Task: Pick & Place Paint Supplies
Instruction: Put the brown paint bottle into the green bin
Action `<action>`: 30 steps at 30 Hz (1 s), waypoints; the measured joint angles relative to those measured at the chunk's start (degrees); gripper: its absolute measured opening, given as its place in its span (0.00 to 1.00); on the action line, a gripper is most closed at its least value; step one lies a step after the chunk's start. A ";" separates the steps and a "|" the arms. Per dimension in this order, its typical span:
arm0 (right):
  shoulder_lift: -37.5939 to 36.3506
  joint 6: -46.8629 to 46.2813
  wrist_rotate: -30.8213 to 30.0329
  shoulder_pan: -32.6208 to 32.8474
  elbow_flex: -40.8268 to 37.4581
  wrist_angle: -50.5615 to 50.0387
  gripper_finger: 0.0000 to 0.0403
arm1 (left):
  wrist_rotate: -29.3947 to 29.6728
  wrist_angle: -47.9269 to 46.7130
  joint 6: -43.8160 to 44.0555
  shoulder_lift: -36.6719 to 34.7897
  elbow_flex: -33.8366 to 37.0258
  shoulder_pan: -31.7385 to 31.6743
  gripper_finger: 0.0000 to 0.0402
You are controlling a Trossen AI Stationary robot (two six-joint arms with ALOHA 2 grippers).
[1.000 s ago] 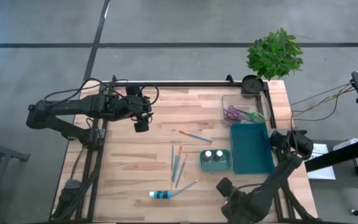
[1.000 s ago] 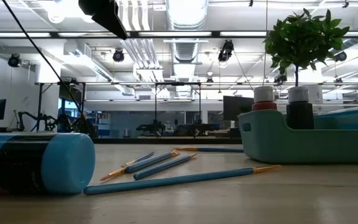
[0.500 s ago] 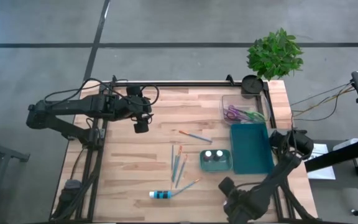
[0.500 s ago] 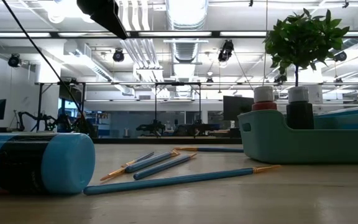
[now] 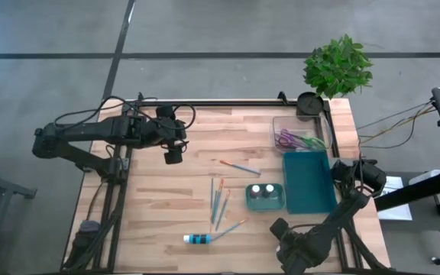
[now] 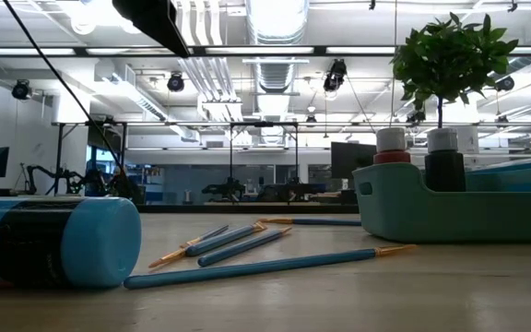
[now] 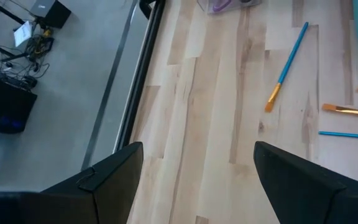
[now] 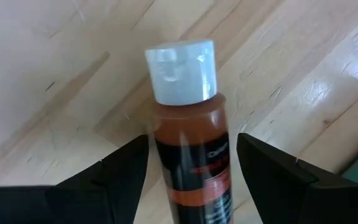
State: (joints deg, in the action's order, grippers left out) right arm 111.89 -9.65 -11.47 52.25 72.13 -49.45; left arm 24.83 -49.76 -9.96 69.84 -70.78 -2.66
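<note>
Brown paint bottle (image 8: 190, 137): white flip cap, dark label, seen in the right wrist view between the fingers of the right gripper (image 8: 191, 186), which stand on either side of its body, above the wooden table (image 5: 166, 191) near the front right edge; the jaws are part open and not closed on it. Blue paint tube (image 5: 198, 239): black band, lying on its side at the table front. Blue-handled paintbrushes (image 5: 218, 200): several lying loose mid-table, one more (image 5: 241, 166) lying apart from them farther back. Small teal tray (image 5: 265, 196): holds two bottles, both white-capped, one reddish, one dark. Large teal bin (image 5: 308, 182): touching the small tray's right side. Clear container (image 5: 296, 139): holds purple items. Left gripper (image 5: 173, 155): over bare wood at back left, fingers apart, holding nothing.
</note>
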 joint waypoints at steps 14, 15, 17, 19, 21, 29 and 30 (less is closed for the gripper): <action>0.27 0.97 -0.33 -0.70 1.28 2.24 0.59 | -3.07 -0.04 -0.08 0.00 0.00 0.00 0.78; 0.27 1.08 0.51 -0.82 1.28 2.34 0.57 | -3.40 -0.07 -0.25 0.00 0.00 0.00 0.78; 0.27 1.49 2.26 -1.19 1.28 2.32 0.51 | -3.88 -0.07 -0.33 0.00 0.00 0.00 0.78; 0.27 1.77 4.09 -1.69 1.28 2.39 0.44 | -3.93 -0.09 -0.43 0.00 0.00 0.00 0.78; 0.25 1.89 5.57 -2.20 1.29 2.40 0.37 | -3.93 -0.25 -0.47 0.00 0.00 0.00 0.78; 0.10 2.00 7.49 -2.50 1.98 3.47 0.29 | -6.40 -0.50 -0.74 0.00 0.00 0.05 0.78; 0.02 1.66 7.41 -2.58 2.45 3.37 0.30 | -7.59 -0.50 -1.08 0.00 0.00 0.29 0.78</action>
State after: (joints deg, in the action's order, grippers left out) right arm 111.90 -7.99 -4.06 49.67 74.58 -46.08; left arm 17.24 -50.26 -11.03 69.84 -70.78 -2.37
